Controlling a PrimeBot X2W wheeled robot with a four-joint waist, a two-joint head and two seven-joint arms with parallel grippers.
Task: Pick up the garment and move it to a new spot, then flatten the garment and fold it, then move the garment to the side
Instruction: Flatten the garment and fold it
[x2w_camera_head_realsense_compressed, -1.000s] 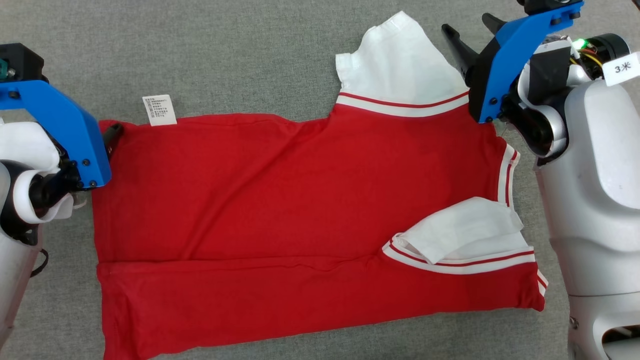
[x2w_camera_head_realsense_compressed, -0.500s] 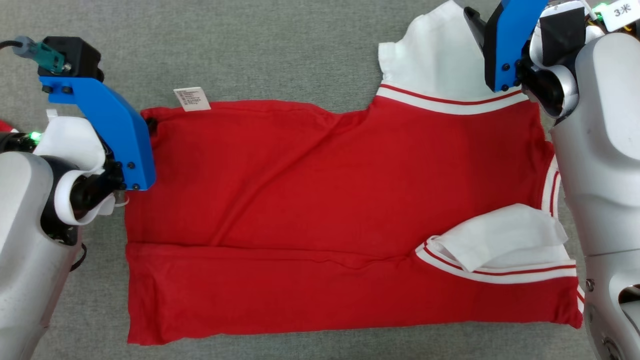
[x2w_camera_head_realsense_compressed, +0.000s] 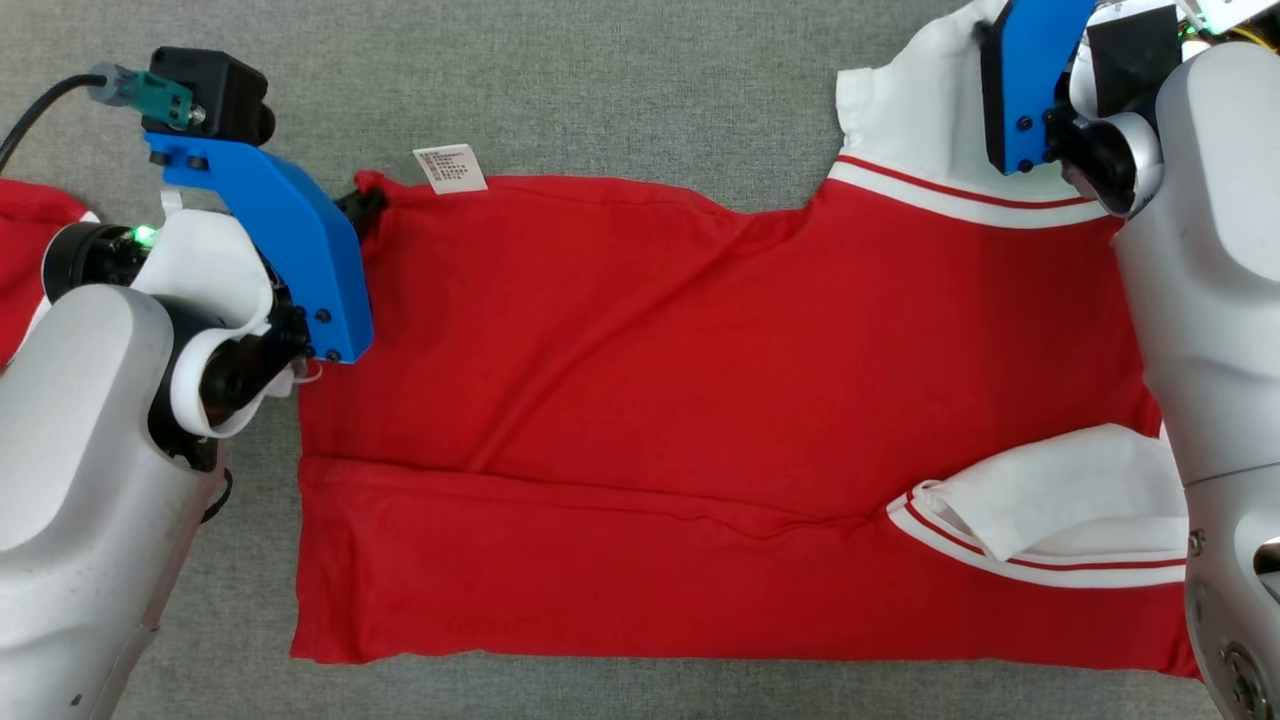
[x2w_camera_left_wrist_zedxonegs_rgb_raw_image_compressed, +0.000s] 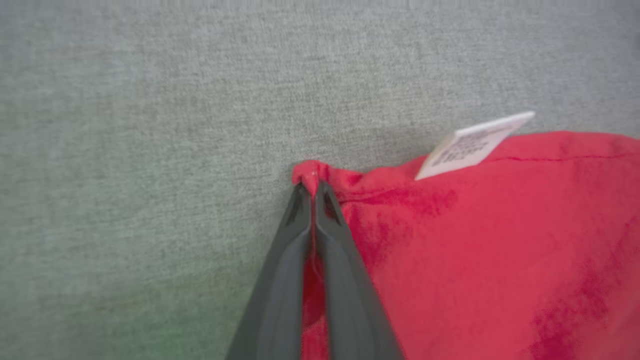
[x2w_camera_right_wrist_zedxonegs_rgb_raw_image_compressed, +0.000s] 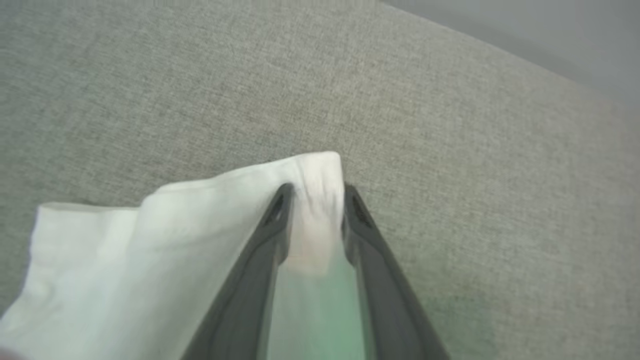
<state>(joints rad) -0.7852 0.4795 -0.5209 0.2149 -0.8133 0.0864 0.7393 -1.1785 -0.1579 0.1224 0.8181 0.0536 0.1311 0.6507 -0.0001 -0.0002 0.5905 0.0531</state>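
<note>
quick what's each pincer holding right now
left pincer: closed on the garment corner
right pincer: still closing on its white sleeve

A grey woven surface (x2w_camera_head_realsense_compressed: 600, 80) is recorded beneath the work in all three views. The weave is fine and even. Lighting is soft, and only weak shadows are cast. A faint green cast is noted on the surface at the bottom of both wrist views. In the right wrist view the surface is bounded at upper right by a smooth, paler band (x2w_camera_right_wrist_zedxonegs_rgb_raw_image_compressed: 550, 35); whether floor or wall cannot be told
</note>
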